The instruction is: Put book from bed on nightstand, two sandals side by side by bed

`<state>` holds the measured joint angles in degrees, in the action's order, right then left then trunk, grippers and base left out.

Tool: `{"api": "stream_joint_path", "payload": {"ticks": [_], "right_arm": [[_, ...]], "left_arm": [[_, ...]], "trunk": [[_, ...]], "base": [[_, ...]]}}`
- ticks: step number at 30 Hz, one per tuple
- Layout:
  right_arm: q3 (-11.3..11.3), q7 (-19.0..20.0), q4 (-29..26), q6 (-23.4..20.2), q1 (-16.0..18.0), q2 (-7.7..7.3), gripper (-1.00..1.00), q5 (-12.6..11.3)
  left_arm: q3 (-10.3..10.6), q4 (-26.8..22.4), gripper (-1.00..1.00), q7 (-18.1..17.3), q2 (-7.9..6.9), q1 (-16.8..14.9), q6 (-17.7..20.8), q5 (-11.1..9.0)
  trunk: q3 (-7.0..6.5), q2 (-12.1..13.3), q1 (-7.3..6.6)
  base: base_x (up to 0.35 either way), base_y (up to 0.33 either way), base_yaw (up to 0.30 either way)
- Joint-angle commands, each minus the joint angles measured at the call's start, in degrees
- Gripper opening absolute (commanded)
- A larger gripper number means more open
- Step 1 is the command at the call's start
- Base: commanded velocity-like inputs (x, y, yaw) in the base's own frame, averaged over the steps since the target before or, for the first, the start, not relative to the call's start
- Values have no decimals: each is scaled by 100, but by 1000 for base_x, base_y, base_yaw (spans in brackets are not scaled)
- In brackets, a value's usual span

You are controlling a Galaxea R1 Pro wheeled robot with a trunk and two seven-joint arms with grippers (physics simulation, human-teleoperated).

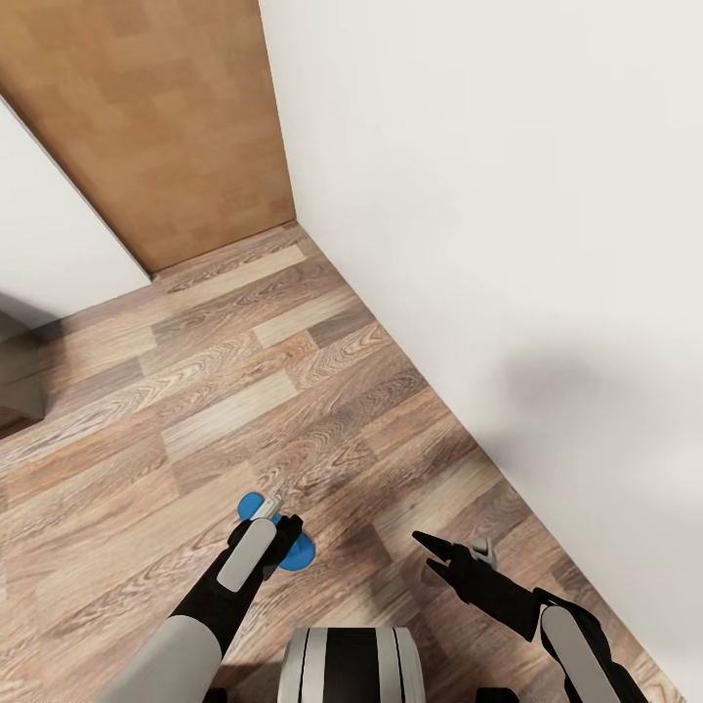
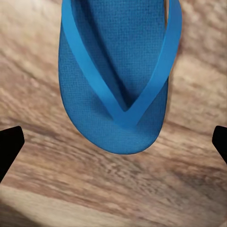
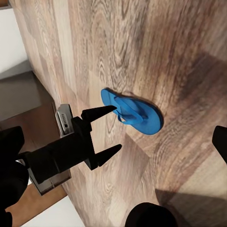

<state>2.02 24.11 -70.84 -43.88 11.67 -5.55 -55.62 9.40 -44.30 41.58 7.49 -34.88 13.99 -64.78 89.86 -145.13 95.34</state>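
One bright blue sandal point(image 1: 296, 554) lies flat on the wood-plank floor, close in front of my base. My left gripper point(image 1: 268, 517) hangs just above it, open, with nothing between the fingers. In the left wrist view the sandal point(image 2: 113, 71) shows its toe end and V strap, and the left gripper point(image 2: 113, 144) has its black fingertips point(image 2: 9, 146) spread wide at either side. From the right wrist, the sandal point(image 3: 135, 113) lies just past the left gripper point(image 3: 106, 132). My right gripper point(image 1: 430, 555) is open and empty over bare floor to the right. The book, bed and nightstand are out of view.
A white wall point(image 1: 508, 244) runs along the right, close to my right arm. A wooden door point(image 1: 156, 117) stands at the far end beside another white wall point(image 1: 49, 225). A dark low shape point(image 1: 18, 391) that I cannot identify sits at the left edge. Bare floor point(image 1: 254, 371) stretches ahead.
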Motion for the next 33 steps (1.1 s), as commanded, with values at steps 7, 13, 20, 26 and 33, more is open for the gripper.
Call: {"api": "stream_joint_path", "payload": {"ticks": [7, 13, 20, 26, 33], "right_arm": [[9, 15, 0, -33, 2, 1, 100, -1], [9, 15, 0, -33, 0, 1, 100, -1], [9, 15, 0, -33, 2, 1, 100, -2], [9, 15, 0, -33, 0, 1, 100, -2], [3, 14, 0, -33, 2, 1, 100, -1]], "left_arm": [[17, -8, 100, 21, -1, -1, 19, -17], [26, -8, 100, -8, -2, -1, 24, -17], [27, -8, 100, -9, -2, -1, 24, -17], [27, -8, 100, -36, -3, -1, 37, -21], [26, -8, 100, -153, -2, -1, 40, -18]], "trunk": [[3, -1, -1], [3, -1, -1], [3, -1, -1], [3, -1, -1], [3, -1, -1]], "base": [[0, 0, 0], [45, -41, 0], [13, -12, 0], [19, 0, 0], [194, 0, 0]]}}
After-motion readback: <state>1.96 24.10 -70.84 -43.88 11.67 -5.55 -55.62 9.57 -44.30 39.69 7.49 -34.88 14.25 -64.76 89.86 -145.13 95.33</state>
